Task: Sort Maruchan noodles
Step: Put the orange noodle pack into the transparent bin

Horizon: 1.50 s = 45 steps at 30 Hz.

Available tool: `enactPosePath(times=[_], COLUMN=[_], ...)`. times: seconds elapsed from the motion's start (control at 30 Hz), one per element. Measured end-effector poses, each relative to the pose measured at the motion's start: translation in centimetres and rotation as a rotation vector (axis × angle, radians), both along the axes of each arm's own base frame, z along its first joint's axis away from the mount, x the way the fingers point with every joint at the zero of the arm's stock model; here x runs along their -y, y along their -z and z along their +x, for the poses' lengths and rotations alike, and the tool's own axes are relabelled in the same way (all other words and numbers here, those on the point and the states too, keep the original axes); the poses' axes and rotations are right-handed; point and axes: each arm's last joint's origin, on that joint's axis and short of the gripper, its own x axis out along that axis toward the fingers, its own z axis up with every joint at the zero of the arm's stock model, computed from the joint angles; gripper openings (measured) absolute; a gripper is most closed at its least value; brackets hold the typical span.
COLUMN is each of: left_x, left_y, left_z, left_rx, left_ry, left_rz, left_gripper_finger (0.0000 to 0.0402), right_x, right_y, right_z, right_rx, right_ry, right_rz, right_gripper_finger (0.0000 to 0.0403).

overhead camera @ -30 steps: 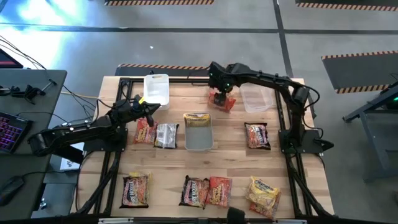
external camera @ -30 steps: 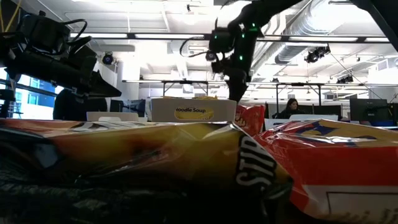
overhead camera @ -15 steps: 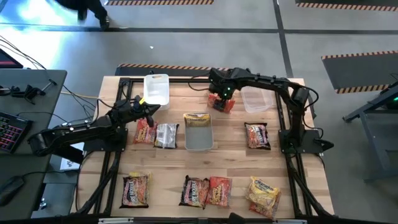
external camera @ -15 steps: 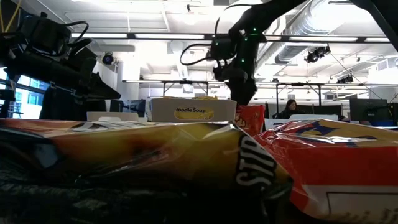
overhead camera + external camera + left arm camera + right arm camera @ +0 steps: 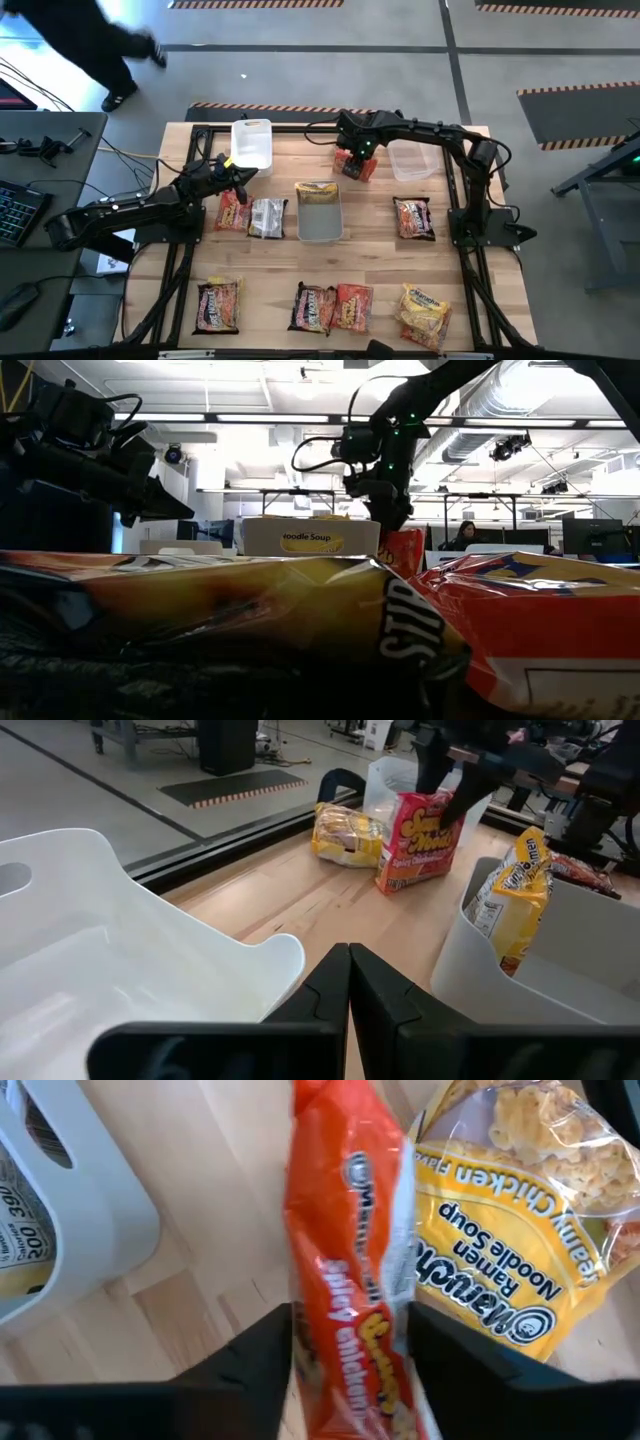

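Observation:
My right gripper (image 5: pixel 352 152) is at the far middle of the table, closing on a red-orange noodle packet (image 5: pixel 360 166). A yellow packet (image 5: pixel 510 1250) lies on the wood just behind it. My left gripper (image 5: pixel 238 176) hovers shut and touches nothing, between the white bin (image 5: pixel 252 145) and the centre bin (image 5: pixel 318 225). A yellow packet (image 5: pixel 316 190) stands inside that centre bin, leaning on its far wall. Other packets lie flat: two (image 5: pixel 232 210) (image 5: pixel 266 217) near my left gripper, a dark one (image 5: pixel 413 218) on the right, several along the near edge (image 5: pixel 330 307). My right gripper has the red-orange packet between its two fingers (image 5: pixel 255 1365), one by each flat face near the packet's upper edge (image 5: pixel 345 1320). The fingers come from above, pointing down. The packet stands on edge below them, upright, its lower edge (image 5: pixel 415 885) at the table top.
A clear bin (image 5: pixel 410 160) sits right of my right gripper at the far edge. The black frame rail (image 5: pixel 300 128) runs along the table's far side. Bare wood shows between the centre bin and the near row. A person walks on the floor beyond the far left corner.
My right gripper has come down toward the red-orange packet and shifted slightly toward the near edge, closing on it. A person has walked into view on the floor at the far left.

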Motion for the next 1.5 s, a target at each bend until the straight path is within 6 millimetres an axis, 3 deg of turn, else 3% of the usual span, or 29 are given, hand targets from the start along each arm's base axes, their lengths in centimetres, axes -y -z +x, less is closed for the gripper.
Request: enactPosePath(times=[0.2,0.33,0.6,0.77,0.87,1.03,1.2,1.33,1.5], left_x=[0.0,0.0,0.0,0.0,0.0,0.0,0.0,0.0,0.0], left_y=[0.0,0.0,0.0,0.0,0.0,0.2,0.2,0.2,0.2], left_z=[0.0,0.0,0.0,0.0,0.0,0.0,0.0,0.0,-0.1], left_rx=[0.000,0.000,-0.002,-0.003,-0.004,-0.013,-0.013,-0.013,-0.028], left_ry=[0.000,0.000,0.000,0.000,0.001,-0.001,-0.001,-0.004,-0.011], left_rz=[0.000,-0.001,-0.001,-0.002,-0.003,-0.018,-0.018,-0.016,0.009], left_gripper_finger=[0.0000,0.0000,0.0000,0.0000,0.0000,0.0000,0.0000,0.0000,0.0000], right_x=[0.0,0.1,0.1,0.3,1.4,4.2,6.5,7.6,8.7], right_y=[-0.1,-1.0,-6.4,-9.8,-10.7,-9.7,-7.1,-4.8,-3.2], right_z=[0.0,0.2,-0.2,-2.4,-4.2,-7.4,-10.2,-11.6,-12.0], right_rx=[-0.001,0.001,-0.095,-0.327,-0.434,-0.473,-0.487,-0.496,-0.433], right_ry=[-0.033,-0.050,-0.180,-0.266,-0.315,-0.383,-0.429,-0.435,-0.439], right_rz=[-0.008,-0.015,-0.092,-0.199,-0.203,-0.172,-0.196,-0.222,-0.261], right_gripper_finger=[0.0068,0.0031,0.0025,0.0024,0.0023,0.0023,0.0018,0.0017,0.0017])
